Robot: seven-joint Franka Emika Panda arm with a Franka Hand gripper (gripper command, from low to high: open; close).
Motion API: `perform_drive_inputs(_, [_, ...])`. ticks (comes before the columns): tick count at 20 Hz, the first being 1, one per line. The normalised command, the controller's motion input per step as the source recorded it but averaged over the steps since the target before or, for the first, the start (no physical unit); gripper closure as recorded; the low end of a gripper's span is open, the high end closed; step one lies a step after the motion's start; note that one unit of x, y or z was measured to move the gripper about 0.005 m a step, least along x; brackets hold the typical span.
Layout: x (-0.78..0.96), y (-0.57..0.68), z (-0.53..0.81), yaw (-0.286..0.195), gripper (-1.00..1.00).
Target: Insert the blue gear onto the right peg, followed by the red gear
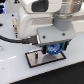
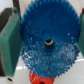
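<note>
Blue gear (image 2: 46,42) is squeezed between the 2 green pads (image 2: 10,42) of the tool (image 1: 54,48), right above the grey plate (image 1: 45,59). Its middle hole should line up with the right peg, but I cannot see that peg; the gear hides it. Going straight down, slow and flat, would be best, I think, so the hole does not catch. Red gear (image 2: 40,78) peeks out just beside the blue gear's edge. Under the plate, the worktop (image 1: 65,72) is white and smooth. Behind the plate looks white and blurry.
</note>
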Motion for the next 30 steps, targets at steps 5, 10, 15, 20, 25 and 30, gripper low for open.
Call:
perform_drive_inputs(5, [0.12,-0.01,-0.08,0.0,1.0])
perform_drive_inputs(10, [0.14,0.0,-0.12,0.0,1.0])
perform_drive_inputs(15, [0.09,0.0,-0.23,0.0,1.0])
perform_drive_inputs(20, [0.08,0.06,-0.09,0.0,1.0])
perform_drive_inputs(25, [-0.03,0.11,0.17,0.0,-1.0])
perform_drive_inputs(30, [-0.12,0.12,0.48,0.0,-1.0])
